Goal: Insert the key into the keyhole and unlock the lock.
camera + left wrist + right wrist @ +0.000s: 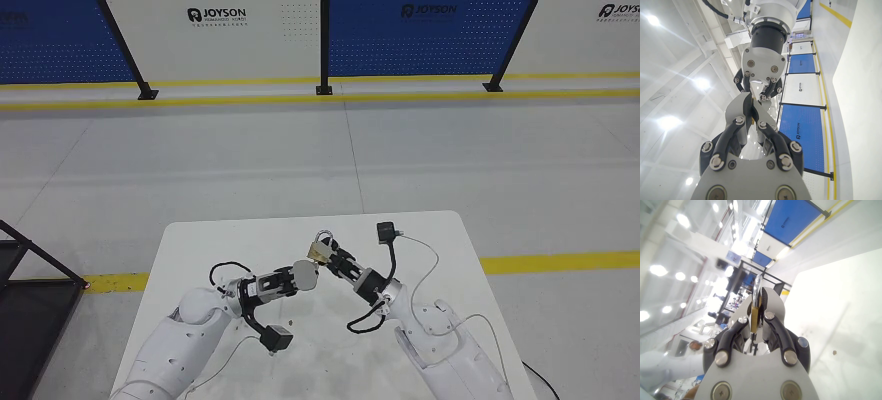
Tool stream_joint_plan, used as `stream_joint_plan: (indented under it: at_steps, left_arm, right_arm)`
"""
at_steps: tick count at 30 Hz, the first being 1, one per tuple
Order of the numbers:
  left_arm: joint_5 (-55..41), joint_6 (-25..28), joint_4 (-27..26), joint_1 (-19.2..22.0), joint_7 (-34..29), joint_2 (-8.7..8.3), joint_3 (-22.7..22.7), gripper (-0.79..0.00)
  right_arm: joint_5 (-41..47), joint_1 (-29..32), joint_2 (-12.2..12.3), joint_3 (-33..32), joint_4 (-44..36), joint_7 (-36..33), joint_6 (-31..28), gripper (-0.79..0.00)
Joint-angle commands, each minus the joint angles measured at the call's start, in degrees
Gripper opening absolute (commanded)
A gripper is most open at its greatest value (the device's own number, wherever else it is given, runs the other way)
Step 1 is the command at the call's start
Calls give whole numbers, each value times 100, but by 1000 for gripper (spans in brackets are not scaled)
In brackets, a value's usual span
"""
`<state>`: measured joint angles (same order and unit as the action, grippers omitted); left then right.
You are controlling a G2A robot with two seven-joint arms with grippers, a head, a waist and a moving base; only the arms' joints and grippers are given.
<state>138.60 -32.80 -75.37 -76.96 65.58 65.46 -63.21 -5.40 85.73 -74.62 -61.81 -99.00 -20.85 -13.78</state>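
Fingers (pixel 774 306) of the right gripper (pixel 758 293) clamp the brass-bodied padlock (pixel 754 321) above the white table (pixel 220 245), silver shackle (pixel 757 285) outward, keyhole end likely palmward; the left gripper (pixel 752 102), its tips there, pinches a brass sliver, likely the key (pixel 753 121)

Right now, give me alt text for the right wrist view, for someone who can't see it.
The right pincer is shut on a brass padlock with a silver shackle, the shackle sticking out past the pincer. A white table lies beyond it.
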Motion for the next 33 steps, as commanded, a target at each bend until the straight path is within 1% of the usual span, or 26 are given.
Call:
stream_joint_plan:
  at_steps: [1,3,4,11,12,14,16,20,22,25,27,28,29,33]
  left_arm:
    - [-14,-10,1,-14,30,-8,-8,-536]
    - [-39,-33,-7,-34,61,-16,-17,-529]
    - [-56,-43,-7,-47,73,-20,-21,-542]
    - [-145,-159,26,-94,75,-24,11,-557]
    - [-171,-182,37,-97,61,-20,23,-573]
    - [-262,-228,45,-111,24,-5,68,-588]
    - [-320,-284,74,-108,-5,8,111,-566]
    - [-565,-404,176,-83,-130,49,181,-585]
    - [-742,-453,220,-67,-163,73,214,-591]
    - [-910,-527,298,-29,-175,103,263,-579]
    - [-960,-602,327,-3,-181,124,304,-548]
    - [-988,-623,327,7,-153,134,333,-499]
    - [-1027,-677,332,13,-135,143,346,-489]
    - [-1050,-731,334,24,-141,166,401,-508]
  right_arm:
    - [7,12,-1,1,-4,54,-19,-785]
    - [-7,15,0,5,-5,84,-36,-785]
    - [-16,20,0,8,-7,112,-41,-785]
    - [-68,46,-3,54,-28,234,-48,-785]
    - [-72,53,-4,54,-30,279,-57,-785]
    - [-81,89,-12,58,-45,464,-82,-785]
    - [-120,108,-18,86,-50,571,-90,-785]
    - [-116,159,-47,114,-62,1004,-170,-785]
    - [-103,188,-66,130,-71,1276,-322,-785]
    - [-166,219,-91,191,-27,1559,-492,-785]
    - [-276,229,-106,237,5,1720,-516,-785]
    - [-310,227,-115,260,16,1797,-513,-785]
    - [-366,218,-125,290,32,1866,-499,-785]
    - [-459,168,-160,379,90,2065,-440,-785]
